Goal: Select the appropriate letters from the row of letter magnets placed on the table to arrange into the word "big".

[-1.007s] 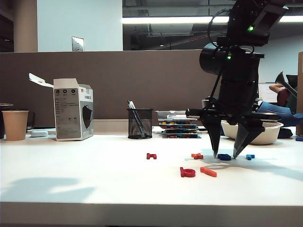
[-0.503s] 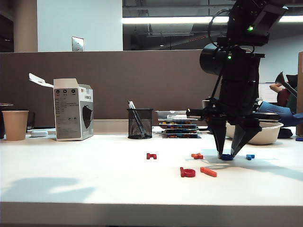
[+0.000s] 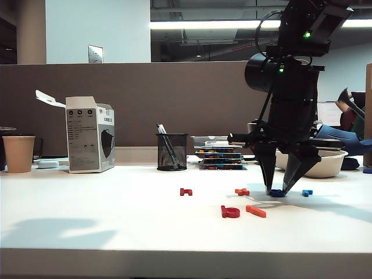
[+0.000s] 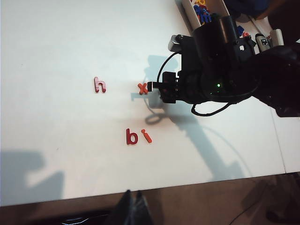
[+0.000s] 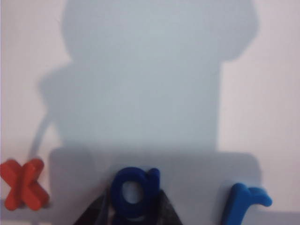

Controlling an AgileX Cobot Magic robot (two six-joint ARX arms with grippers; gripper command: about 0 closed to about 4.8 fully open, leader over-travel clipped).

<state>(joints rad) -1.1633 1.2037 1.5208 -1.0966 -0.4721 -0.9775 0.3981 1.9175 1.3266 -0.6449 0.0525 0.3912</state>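
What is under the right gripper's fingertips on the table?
The dark blue "g" lies flat on the white table, pinched between the right gripper fingertips. The wrist view shows both fingers flanking it; its lower loop is out of frame.

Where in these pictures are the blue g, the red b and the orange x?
blue g (image 5: pixel 133 192), right wrist view, on its loop.
red b (image 4: pixel 131 137), left wrist view, on its round bowl.
orange x (image 5: pixel 23 184), right wrist view, where its strokes cross.

Paper cup (image 3: pixel 18 153), carton (image 3: pixel 90 141), mesh pen cup (image 3: pixel 172 151)
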